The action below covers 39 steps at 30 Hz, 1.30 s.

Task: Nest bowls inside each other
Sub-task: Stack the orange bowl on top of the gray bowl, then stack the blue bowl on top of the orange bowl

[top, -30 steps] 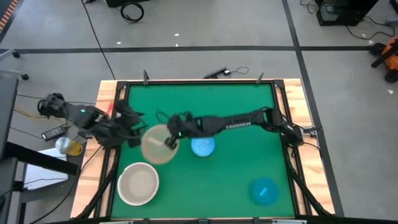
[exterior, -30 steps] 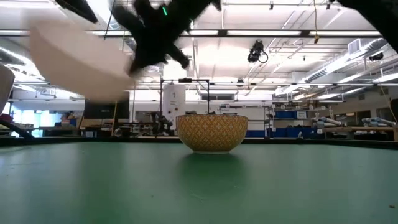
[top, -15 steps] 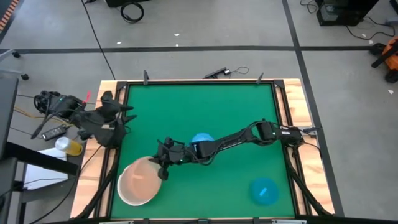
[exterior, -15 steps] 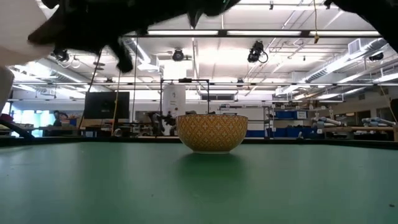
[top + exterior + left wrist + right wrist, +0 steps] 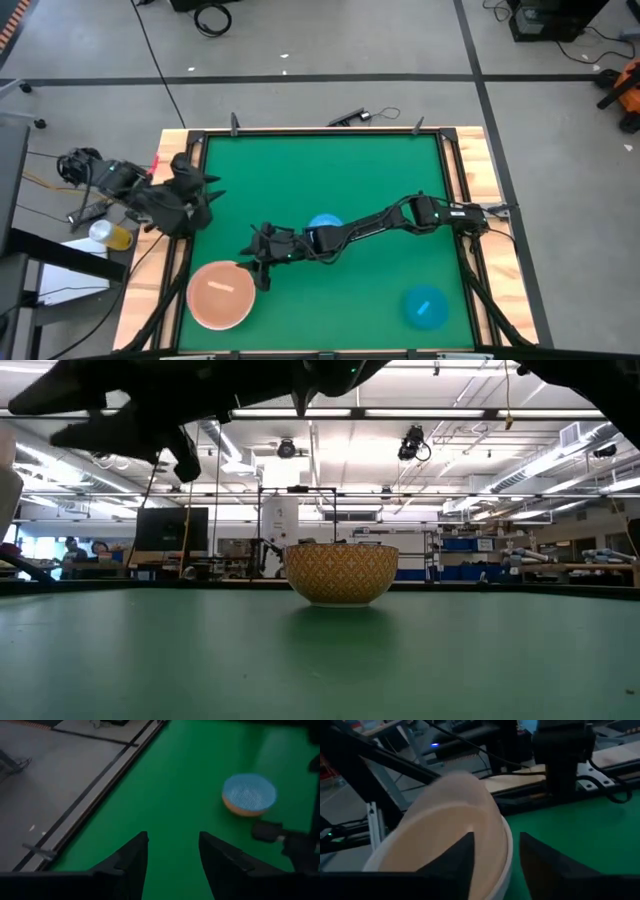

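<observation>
A tan-peach bowl (image 5: 220, 293) sits nested inside the large white bowl (image 5: 189, 300) at the table's near left. My right gripper (image 5: 257, 272) is open at these bowls' right rim. In the right wrist view its fingers stand either side of that rim (image 5: 506, 851). A pale patterned blue bowl (image 5: 325, 226) rests on its base mid-table, partly under my right arm. A solid blue bowl (image 5: 425, 306) stands near right. My left gripper (image 5: 203, 196) is open and holds nothing, at the left edge. My right gripper reaches nearly level from the table's right toward the nested bowls' rim (image 5: 506, 851), one finger (image 5: 454, 865) over the peach bowl's inside and the other outside. I cannot tell whether either finger touches. Both bowls rest on the table.
A raised frame (image 5: 320, 131) with wooden side boards borders the green mat. The patterned bowl's yellow outside (image 5: 340, 572) shows in the low view. Open mat lies at the far side and between the two blue bowls.
My right gripper carried the tan-peach bowl from mid-left toward the near edge and down. The bowl now sits in the white bowl, and the fingers have opened. My left arm drew back toward the table's left edge.
</observation>
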Motion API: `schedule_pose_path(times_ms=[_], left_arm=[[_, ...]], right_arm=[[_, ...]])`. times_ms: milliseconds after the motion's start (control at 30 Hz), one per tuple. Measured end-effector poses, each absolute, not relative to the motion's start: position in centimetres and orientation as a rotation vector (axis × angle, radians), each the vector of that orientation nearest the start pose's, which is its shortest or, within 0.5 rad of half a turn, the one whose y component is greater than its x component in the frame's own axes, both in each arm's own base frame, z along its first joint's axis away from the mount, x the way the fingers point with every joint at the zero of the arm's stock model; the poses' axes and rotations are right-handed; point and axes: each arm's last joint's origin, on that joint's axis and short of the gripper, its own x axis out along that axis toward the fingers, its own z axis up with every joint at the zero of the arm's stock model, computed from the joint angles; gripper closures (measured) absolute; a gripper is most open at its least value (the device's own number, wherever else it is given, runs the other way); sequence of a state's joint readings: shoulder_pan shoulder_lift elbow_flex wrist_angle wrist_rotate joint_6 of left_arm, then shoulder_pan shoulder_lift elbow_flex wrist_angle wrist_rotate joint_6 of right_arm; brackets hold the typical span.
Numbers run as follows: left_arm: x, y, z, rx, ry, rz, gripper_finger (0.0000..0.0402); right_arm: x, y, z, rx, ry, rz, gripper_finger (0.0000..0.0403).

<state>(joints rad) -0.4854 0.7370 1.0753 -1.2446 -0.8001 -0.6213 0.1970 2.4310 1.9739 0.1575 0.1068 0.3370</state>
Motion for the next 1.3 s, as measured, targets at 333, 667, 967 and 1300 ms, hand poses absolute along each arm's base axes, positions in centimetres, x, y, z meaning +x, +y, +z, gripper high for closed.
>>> schedule_pose_path(times_ms=[333, 667, 967, 1300], left_arm=[[9.7, -2.9, 29.7, -0.105, 0.731, 0.547, 0.0225], [10.8, -4.0, 22.8, -0.260, 0.862, 0.467, 0.0225], [12.3, -5.4, 23.2, -0.338, 0.744, 0.278, 0.0225], [12.5, -9.2, 23.3, -0.326, 0.779, -0.051, 0.0225]], right_arm=[[52.4, 8.7, 22.7, 0.200, 0.501, -0.137, 0.0188], [46.3, 8.9, 22.2, 0.002, 1.023, -0.432, 0.0196], [42.9, 8.4, 22.1, -0.113, 1.208, -0.698, 0.0197], [42.5, 4.6, 20.2, -0.045, 1.334, -0.750, 0.0204]])
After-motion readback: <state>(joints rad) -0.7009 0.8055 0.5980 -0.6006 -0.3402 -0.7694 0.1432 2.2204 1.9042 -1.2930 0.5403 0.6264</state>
